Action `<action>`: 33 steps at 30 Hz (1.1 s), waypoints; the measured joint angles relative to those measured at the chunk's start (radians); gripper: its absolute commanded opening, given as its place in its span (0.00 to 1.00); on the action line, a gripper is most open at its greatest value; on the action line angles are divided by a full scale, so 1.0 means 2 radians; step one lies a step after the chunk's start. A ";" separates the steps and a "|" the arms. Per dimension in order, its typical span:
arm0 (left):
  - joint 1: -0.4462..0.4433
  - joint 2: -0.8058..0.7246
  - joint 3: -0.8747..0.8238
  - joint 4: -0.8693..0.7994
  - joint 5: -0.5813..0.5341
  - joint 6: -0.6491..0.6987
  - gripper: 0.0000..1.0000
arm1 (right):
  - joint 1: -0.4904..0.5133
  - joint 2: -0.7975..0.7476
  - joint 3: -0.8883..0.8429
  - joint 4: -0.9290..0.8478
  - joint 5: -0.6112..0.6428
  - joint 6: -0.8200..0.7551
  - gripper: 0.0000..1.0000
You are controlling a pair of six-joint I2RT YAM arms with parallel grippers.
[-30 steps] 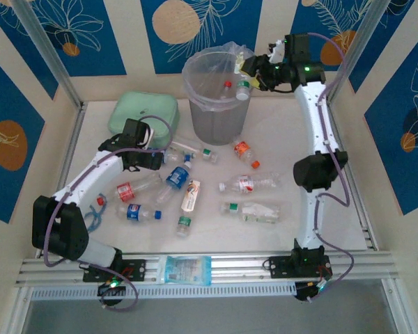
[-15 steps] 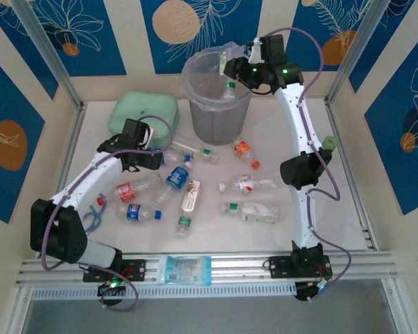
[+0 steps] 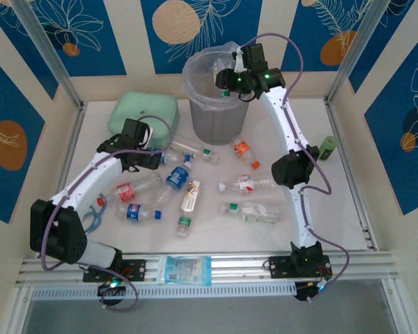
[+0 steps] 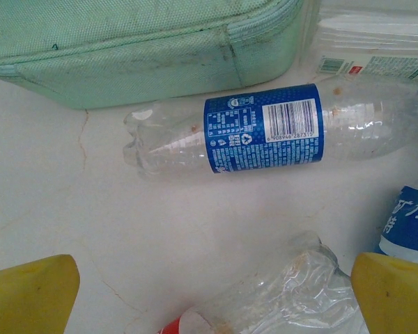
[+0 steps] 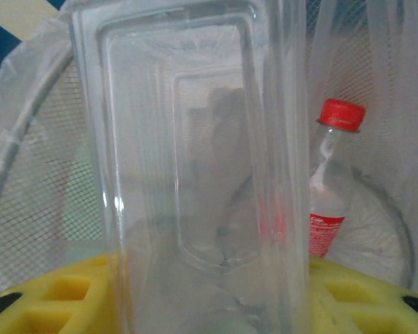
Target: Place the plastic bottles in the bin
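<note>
Hangs further left than a second ago, now above the bin point(image 3: 212, 122), with right fingers point(image 5: 49, 296) clenched on a clear bottle point(image 5: 195, 174); calls for letting go only once centred inside the rim, left fingers point(image 4: 31, 292) spread above loose bottles point(image 4: 265, 132) on the counter point(image 4: 70, 209).

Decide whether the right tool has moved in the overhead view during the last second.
Yes. The right tool has swung left, from right of the bin to above its opening, holding a bottle.
</note>
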 measured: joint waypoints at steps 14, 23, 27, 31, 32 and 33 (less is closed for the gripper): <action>0.000 0.000 0.000 0.000 0.000 0.000 1.00 | 0.062 -0.002 0.000 -0.003 0.109 -0.099 0.96; 0.000 0.000 0.000 0.000 0.000 0.000 1.00 | 0.063 -0.099 -0.037 -0.011 0.131 -0.125 0.99; -0.001 0.000 0.000 -0.007 0.000 0.000 1.00 | 0.060 -0.206 -0.127 0.011 0.143 -0.124 0.99; -0.011 -0.002 0.016 -0.034 0.000 -0.002 1.00 | 0.056 -0.319 -0.266 0.065 0.159 -0.111 0.99; -0.018 -0.006 0.019 -0.040 0.000 -0.005 1.00 | 0.056 -0.349 -0.312 0.084 0.166 -0.108 0.99; -0.029 -0.014 0.022 -0.047 0.002 -0.013 1.00 | 0.055 -0.380 -0.365 0.111 0.173 -0.104 0.99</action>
